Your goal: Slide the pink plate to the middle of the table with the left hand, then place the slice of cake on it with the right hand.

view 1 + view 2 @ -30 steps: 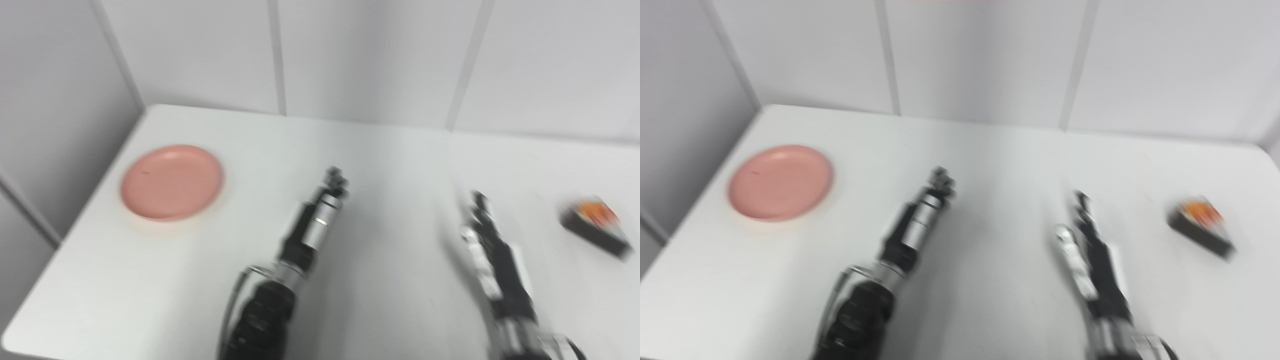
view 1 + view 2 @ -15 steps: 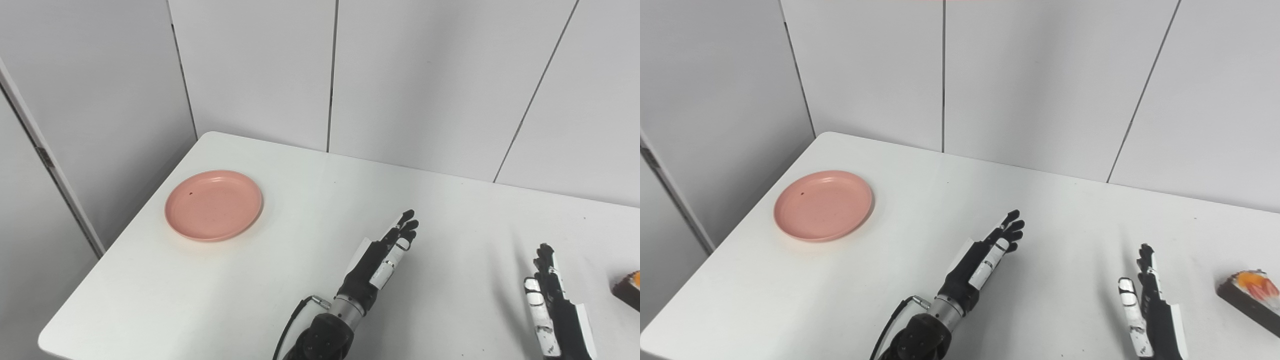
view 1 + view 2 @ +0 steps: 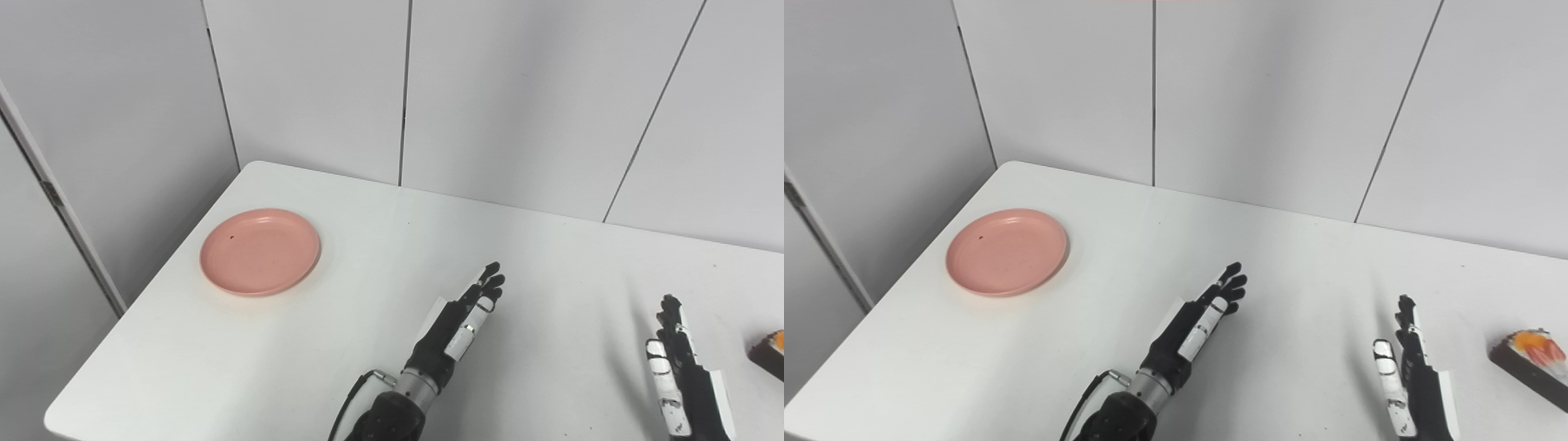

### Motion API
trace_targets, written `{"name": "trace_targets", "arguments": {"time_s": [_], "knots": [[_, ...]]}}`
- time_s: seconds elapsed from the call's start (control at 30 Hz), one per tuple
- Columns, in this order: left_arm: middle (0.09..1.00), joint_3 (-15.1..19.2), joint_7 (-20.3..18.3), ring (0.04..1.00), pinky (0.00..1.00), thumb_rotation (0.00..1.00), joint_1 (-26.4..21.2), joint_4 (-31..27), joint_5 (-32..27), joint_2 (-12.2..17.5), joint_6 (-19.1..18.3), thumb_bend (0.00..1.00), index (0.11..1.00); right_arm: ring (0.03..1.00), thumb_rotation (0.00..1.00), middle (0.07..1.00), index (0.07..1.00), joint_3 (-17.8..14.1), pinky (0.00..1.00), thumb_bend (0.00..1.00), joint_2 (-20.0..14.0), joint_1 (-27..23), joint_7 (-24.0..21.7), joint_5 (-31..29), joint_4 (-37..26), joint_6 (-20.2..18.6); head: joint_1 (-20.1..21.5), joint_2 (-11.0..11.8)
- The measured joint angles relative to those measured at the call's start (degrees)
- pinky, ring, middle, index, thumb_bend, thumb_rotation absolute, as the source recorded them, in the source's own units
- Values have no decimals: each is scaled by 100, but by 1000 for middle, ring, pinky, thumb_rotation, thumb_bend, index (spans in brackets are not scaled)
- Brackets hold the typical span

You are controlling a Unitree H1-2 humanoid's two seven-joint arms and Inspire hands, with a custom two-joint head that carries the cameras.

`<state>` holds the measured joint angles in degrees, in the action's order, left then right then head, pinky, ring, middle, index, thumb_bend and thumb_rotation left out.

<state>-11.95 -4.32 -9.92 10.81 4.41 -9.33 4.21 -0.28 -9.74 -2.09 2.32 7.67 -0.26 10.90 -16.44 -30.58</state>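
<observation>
1. Table (image 3: 551,257): white top, set against grey wall panels (image 3: 306,86) at the 12 o'clock side. Rounded corner at approx. 10 o'clock.

2. Pink plate (image 3: 260,251): round, shallow, lying flat on the table at approx. 9–10 o'clock, near the left edge. Nothing on it except a small dark speck towards its left rim. Not in contact w/ either hand; well apart from both.

3. Slice of cake (image 3: 1530,362): dark body w/ orange and white topping, resting on the table at approx. 3–4 o'clock, near the right edge of the picture. In the left eye view it is cut off by the frame; only one end shows. Well apart from the plate, w/ both hands between them.

4. Left hand (image 3: 460,311): arm enters from the bottom at approx. 6 o'clock, forearm angled towards 1 o'clock. Fingers extended and held close together, nothing between them. Hand is near the table centre, over bare surface; contact w/ the table cannot be determined.

5. Right hand (image 3: 1410,358): arm enters at approx. 5 o'clock, hand seen edge-on, pointing towards 12 o'clock. Fingers straight, narrow spread, holding nothing. Positioned near the cake, on its left side, w/ clear table between them.
</observation>
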Motion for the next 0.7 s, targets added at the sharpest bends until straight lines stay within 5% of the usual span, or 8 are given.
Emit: {"name": "trace_targets", "arguments": {"time_s": [0.23, 0.7], "knots": [[962, -35, -233, 952, 958, 1000, 339, -628, -144, 95, -463, 388, 956, 973, 1000, 985, 974, -5, 968, 315, 10, 4, -1, 32, -23, -2, -17, -35], [954, 55, -585, 943, 962, 1000, 323, -2556, -777, 264, -2128, 446, 948, 978, 1000, 988, 971, -7, 981, 300, 28, -11, -24, 8, -20, -21, -123, -44]]}}
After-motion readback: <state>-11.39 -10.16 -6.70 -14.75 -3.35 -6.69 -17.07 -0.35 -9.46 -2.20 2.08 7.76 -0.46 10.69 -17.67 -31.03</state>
